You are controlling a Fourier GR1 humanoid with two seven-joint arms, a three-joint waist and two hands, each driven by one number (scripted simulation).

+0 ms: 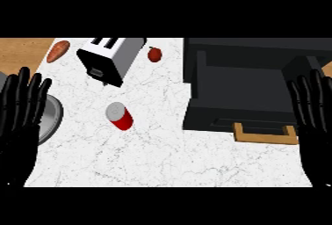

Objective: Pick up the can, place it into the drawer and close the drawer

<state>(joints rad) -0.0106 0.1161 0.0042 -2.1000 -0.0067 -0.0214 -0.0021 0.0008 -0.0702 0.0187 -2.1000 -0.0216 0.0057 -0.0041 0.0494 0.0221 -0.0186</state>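
Standing untouched on the white marble bench (162,158), left of centre: red cylindrical metal can (118,116). Standing open at right: dark rectangular drawer (201,88), awaiting filling and closing. Resting at side edges, fingers straight, holding nothing: left robot hand (23,105), right robot hand (314,110).

Most of the grey round dish (55,117) behind the left hand (17,125); right hand (316,129) partly past the view's right edge.
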